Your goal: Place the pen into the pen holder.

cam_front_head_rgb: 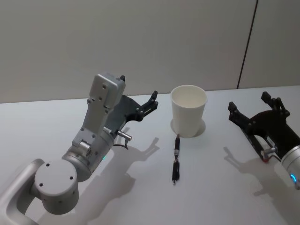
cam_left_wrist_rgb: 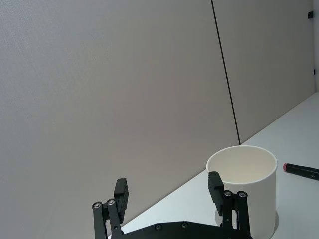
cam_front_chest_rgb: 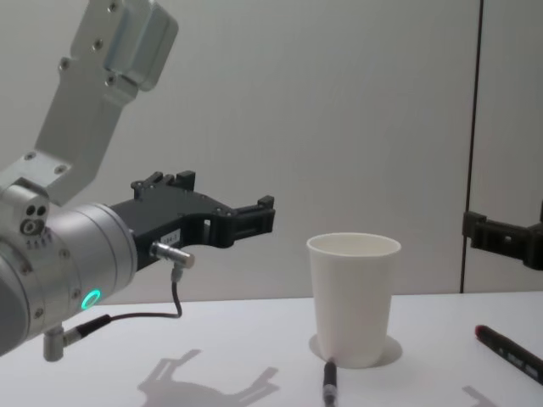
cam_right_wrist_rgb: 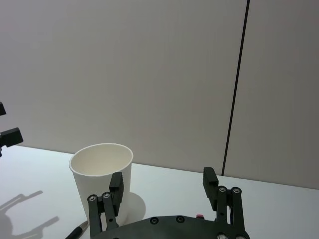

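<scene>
The pen holder (cam_front_head_rgb: pixel 188 111) is a plain white paper cup standing upright at the middle of the white table. The pen (cam_front_head_rgb: pixel 176 159) is black and slim and lies flat just in front of the cup, one end near its base. It also shows in the chest view as the pen (cam_front_chest_rgb: pixel 328 391) and the cup (cam_front_chest_rgb: pixel 354 297). My left gripper (cam_front_head_rgb: pixel 152 102) hovers open to the left of the cup, above the table, holding nothing. My right gripper (cam_front_head_rgb: pixel 249 103) hovers open to the right of the cup, also holding nothing. Both wrist views face the cup (cam_left_wrist_rgb: pixel 244 191) (cam_right_wrist_rgb: pixel 102 174) past open fingers.
A second dark marker (cam_front_chest_rgb: pixel 509 353) with a red end lies on the table to the right of the cup, below my right gripper. A pale wall with a dark vertical seam stands behind the table (cam_front_head_rgb: pixel 215 187).
</scene>
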Tool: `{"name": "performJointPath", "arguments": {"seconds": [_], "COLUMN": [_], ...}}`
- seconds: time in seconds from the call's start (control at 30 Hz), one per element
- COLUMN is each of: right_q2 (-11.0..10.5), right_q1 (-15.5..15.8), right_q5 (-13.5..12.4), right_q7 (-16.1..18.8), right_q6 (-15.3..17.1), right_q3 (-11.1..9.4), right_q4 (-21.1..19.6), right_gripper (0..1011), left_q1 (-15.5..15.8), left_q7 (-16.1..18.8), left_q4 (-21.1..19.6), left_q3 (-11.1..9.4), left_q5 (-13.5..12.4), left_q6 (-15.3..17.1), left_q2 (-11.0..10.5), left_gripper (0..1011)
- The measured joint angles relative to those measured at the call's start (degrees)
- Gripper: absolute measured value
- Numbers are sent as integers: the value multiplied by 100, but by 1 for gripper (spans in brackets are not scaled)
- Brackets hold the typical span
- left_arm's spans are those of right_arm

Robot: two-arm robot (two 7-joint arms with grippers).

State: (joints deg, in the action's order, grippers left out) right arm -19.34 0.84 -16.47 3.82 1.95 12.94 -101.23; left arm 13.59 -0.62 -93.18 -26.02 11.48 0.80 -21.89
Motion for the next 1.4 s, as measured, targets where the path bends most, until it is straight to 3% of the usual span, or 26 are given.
{"name": "performJointPath", "arguments": {"seconds": [0.97, 1.4], "right_q2": [1, -127], "right_q1": [0, 32], "right_q5": [-3, -156], "right_q7": [7, 64], "right_q6": [25, 541], "right_q3": [-3, -108], "right_q4": [-7, -111], "right_gripper": [1001, 1001], "left_q1": [0, 0], "left_q7": [0, 0], "left_q4": [0, 0], "left_q3": [0, 0], "left_q5": [0, 0], "left_q6": [0, 0], "left_q2": [0, 0], "left_gripper": [1001, 1001]}}
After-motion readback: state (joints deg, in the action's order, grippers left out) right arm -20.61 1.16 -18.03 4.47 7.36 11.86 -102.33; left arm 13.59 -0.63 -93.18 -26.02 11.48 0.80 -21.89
